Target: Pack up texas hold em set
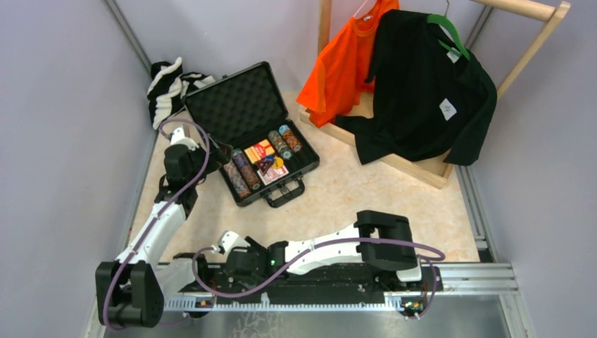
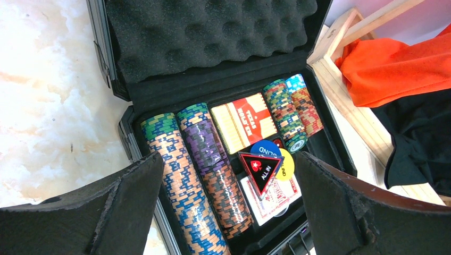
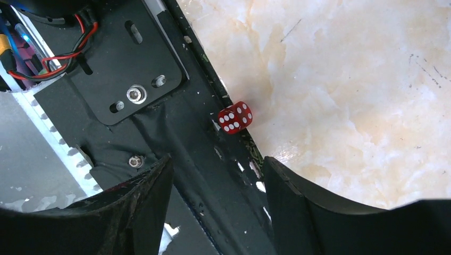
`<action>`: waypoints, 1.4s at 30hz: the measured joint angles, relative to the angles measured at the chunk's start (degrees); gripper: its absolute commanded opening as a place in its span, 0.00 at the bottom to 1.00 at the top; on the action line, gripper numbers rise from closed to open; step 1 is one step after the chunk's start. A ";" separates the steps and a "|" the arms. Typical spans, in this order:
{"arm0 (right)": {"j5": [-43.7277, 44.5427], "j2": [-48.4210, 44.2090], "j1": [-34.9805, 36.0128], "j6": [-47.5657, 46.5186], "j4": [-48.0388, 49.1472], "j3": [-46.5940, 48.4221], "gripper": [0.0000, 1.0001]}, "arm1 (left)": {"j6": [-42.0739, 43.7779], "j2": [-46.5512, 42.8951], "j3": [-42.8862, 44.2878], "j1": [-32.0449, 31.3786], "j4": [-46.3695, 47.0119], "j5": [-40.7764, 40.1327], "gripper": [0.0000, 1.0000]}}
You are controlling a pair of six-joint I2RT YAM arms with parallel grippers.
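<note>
**A:** Left gripper first: matte black fingers spread wide, nothing between them, hovering at the left end of the black hard briefcase's hinge.

**B:** That case lies open, far left of centre on the table. There's dimpled egg-crate foam in the lid and ridged rows of multicoloured poker chips in the tray, with the red card deck between them.

**A:** Just near of the deck, a flat black-red triangle overlaps a round blue disc and a yellow disc.

**B:** And the right gripper?

**A:** Low at the near edge, jaws apart, empty. Just beyond them a translucent red die sits at the table's edge, right beside the black mounting rail.

**B:** The surface?

**A:** A glossy pale marbled tabletop between lilac-grey walls. Far right stands a wooden rack with an orange shirt and a black shirt.
</note>
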 measured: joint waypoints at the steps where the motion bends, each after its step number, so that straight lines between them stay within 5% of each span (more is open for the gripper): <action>1: -0.24 0.09 -0.11 0.00 0.02 0.02 0.62 | 0.00 0.00 0.00 0.00 0.00 0.00 0.99; 26: -3.96 3.43 -3.23 -1.03 3.10 0.07 0.56 | 0.39 0.04 0.00 0.07 0.09 0.68 0.99; 40: -4.33 4.28 -4.83 -1.60 4.46 0.83 0.48 | 0.42 1.38 0.00 0.11 0.24 2.32 0.99; 42: -4.42 4.31 -4.83 -1.86 4.57 1.09 0.41 | 0.44 1.53 0.00 0.11 0.22 2.45 0.99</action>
